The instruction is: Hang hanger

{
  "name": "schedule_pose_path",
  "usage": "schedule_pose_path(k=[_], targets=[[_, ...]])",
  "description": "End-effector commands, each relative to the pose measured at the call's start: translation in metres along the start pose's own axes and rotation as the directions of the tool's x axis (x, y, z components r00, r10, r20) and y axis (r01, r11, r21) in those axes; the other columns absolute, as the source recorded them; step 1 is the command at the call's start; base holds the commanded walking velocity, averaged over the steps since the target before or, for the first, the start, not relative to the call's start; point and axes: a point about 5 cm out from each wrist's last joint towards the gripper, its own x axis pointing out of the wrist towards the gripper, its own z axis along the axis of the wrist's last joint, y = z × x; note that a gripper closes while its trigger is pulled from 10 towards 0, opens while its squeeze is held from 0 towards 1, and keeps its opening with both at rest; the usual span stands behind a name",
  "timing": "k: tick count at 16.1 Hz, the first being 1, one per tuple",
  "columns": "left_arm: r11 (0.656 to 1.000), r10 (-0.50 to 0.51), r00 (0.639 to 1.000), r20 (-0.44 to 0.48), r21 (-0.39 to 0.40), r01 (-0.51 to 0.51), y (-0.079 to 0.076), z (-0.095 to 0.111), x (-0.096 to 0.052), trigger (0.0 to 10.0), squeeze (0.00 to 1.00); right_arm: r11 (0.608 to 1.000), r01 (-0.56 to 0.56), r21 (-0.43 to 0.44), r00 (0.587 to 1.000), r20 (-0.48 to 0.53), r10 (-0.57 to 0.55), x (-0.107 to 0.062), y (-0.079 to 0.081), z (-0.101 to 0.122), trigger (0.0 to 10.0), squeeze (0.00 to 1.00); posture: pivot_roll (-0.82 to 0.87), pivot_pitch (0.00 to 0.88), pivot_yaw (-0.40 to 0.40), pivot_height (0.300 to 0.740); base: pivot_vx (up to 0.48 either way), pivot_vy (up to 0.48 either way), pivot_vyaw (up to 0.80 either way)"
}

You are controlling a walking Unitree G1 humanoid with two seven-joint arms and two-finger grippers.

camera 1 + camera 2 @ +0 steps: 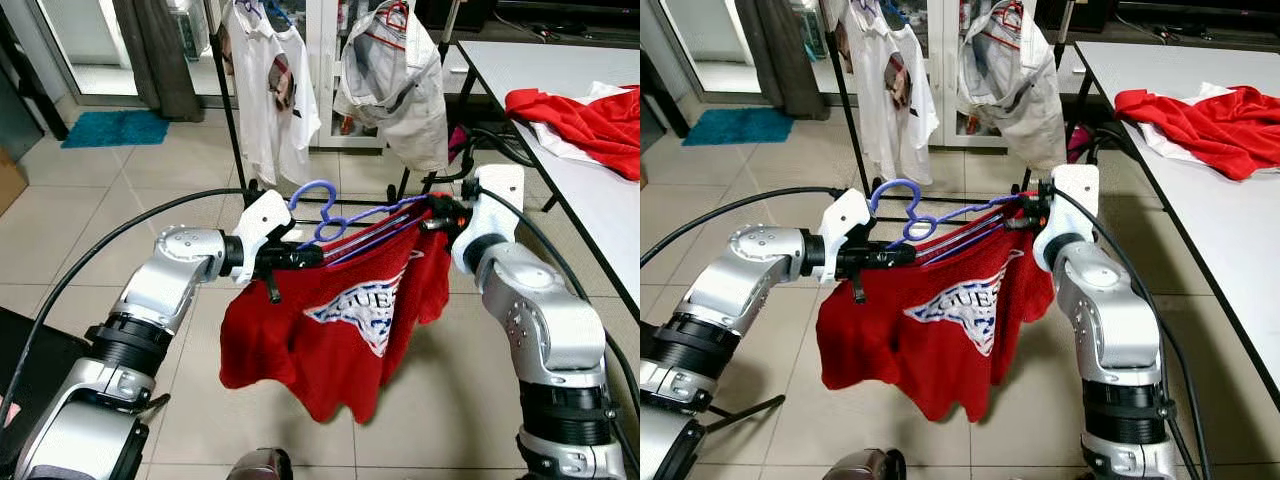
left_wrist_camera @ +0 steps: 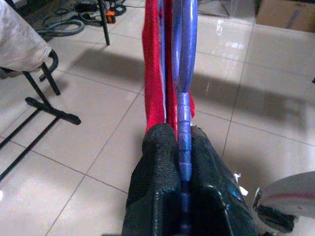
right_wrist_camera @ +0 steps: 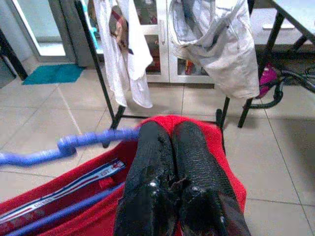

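Observation:
A blue plastic hanger (image 1: 315, 200) carries a red T-shirt (image 1: 340, 330) with a white printed logo, held in the air between my two arms. My left gripper (image 1: 300, 258) is shut on the hanger's left end; the left wrist view has the blue bar (image 2: 184, 73) pinched between the black fingers (image 2: 157, 167). My right gripper (image 1: 435, 215) is shut on the red shirt (image 3: 216, 162) at the hanger's right end. The hook points up and away from me, toward the black clothes rack (image 1: 228, 100), which stands well beyond it.
On the rack hang a white shirt (image 1: 272, 80) and a pale jacket (image 1: 400, 80). A white table (image 1: 600, 190) on the right holds a red garment (image 1: 590, 120). Black cables trail over the tiled floor, and a teal mat (image 1: 115, 128) lies far left.

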Motion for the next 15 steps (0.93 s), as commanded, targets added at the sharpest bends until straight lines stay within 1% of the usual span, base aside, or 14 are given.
schedule_pose_path(k=[1,5,6,8,11,15], targets=[[1.000,-0.014,1.000,-0.022,0.009,0.014,-0.001,-0.001,-0.001,0.0,0.00,1.000,0.004,-0.020,0.999,0.052,-0.003,-0.002,-0.002,0.012,0.0,0.00,0.04,0.032,0.024,0.740,0.000,0.000,0.00],[1.000,-0.016,0.999,-0.038,0.016,0.016,-0.002,-0.002,0.000,0.0,0.00,1.000,0.001,-0.022,0.998,0.056,0.000,-0.002,-0.002,0.013,0.0,0.00,0.04,0.031,0.021,0.740,0.000,0.000,0.00],[1.000,0.014,0.999,-0.044,0.018,-0.013,0.001,-0.003,0.000,0.0,0.00,0.999,-0.022,-0.032,0.998,0.052,0.024,-0.003,0.002,0.014,0.0,0.00,0.04,0.031,0.021,0.740,0.000,0.000,0.00],[0.999,0.034,0.998,-0.050,0.021,-0.033,0.004,-0.002,0.000,0.0,0.00,0.998,-0.046,-0.046,0.998,0.048,0.049,-0.004,0.006,0.014,0.0,0.00,0.04,0.028,0.024,0.740,0.000,0.000,0.00],[0.997,0.072,0.995,-0.070,0.038,-0.070,0.012,0.000,0.001,0.0,0.00,0.991,-0.104,-0.081,0.994,0.031,0.107,-0.008,0.018,0.013,0.0,0.00,0.04,0.017,0.037,0.740,0.000,0.000,0.00],[0.995,0.087,0.994,-0.071,0.050,-0.084,0.017,0.002,0.002,0.0,0.00,0.987,-0.128,-0.094,0.992,0.010,0.129,-0.011,0.024,0.009,0.0,0.00,0.04,0.012,0.040,0.740,0.000,0.000,0.00]])
